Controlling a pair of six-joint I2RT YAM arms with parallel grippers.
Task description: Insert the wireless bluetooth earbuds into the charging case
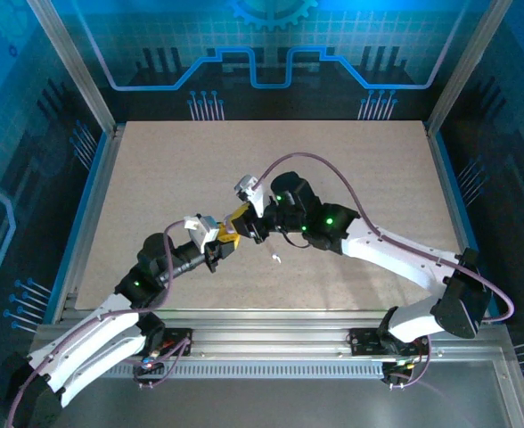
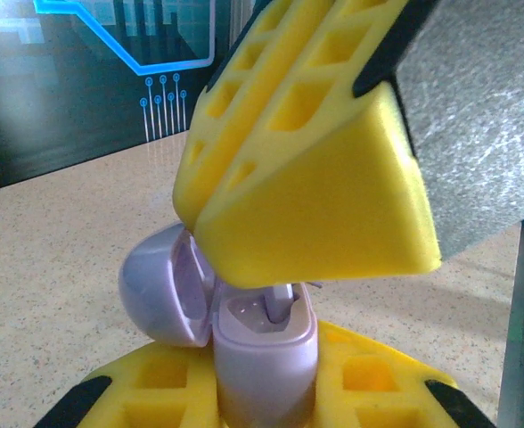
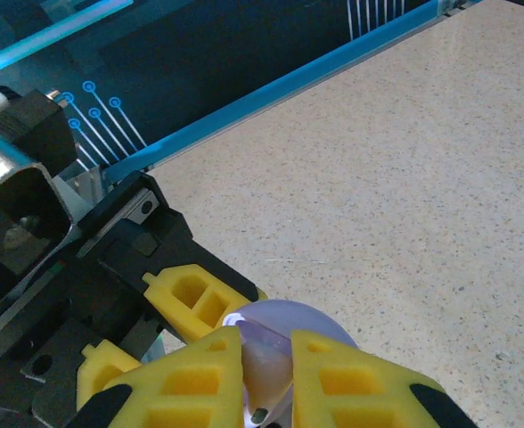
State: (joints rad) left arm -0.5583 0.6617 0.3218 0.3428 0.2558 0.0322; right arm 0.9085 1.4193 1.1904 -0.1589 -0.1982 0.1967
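Observation:
A lavender charging case (image 2: pixel 262 361) stands upright with my left gripper (image 2: pixel 262 397) shut on its body, its lid (image 2: pixel 159 285) swung open to the left. My right gripper (image 3: pixel 266 374) comes down onto the case mouth from above, shut on a pale lavender earbud (image 3: pixel 264 361). The earbud's stem (image 2: pixel 282 308) sits in a socket of the case under the right gripper's yellow fingers (image 2: pixel 315 196). In the top view both grippers meet mid-table, left gripper (image 1: pixel 219 242) and right gripper (image 1: pixel 242 219). A tiny white earbud (image 1: pixel 277 259) lies on the table just right of them.
The tan speckled table (image 1: pixel 351 178) spreads out around the grippers. Metal frame posts and blue-lit walls (image 1: pixel 93 160) enclose it. The left arm's black wrist body (image 3: pixel 57 294) sits close beside the right gripper's fingers.

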